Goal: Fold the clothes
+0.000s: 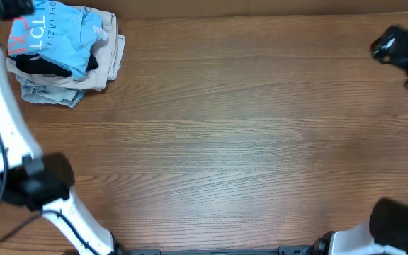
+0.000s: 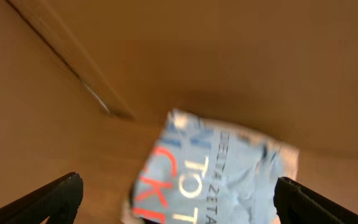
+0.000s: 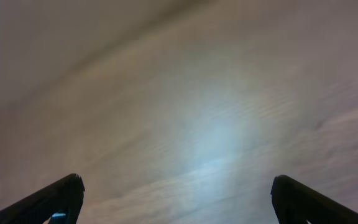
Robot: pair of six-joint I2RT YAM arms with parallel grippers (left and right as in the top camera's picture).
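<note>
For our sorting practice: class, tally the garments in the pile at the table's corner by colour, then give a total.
Light blue T-shirt: 1
Black garment: 1
Beige garment: 1
Pale denim garment: 1
Total: 4, as far as the overhead view shows.

Sky-blue T-shirt [image 2: 229,180] with white and pink-red lettering, framed between the black jaws of the left gripper [image 2: 178,182], tops black, beige and pale-denim garments [image 1: 48,92] on a brown wood-grain table [image 1: 225,142].
</note>
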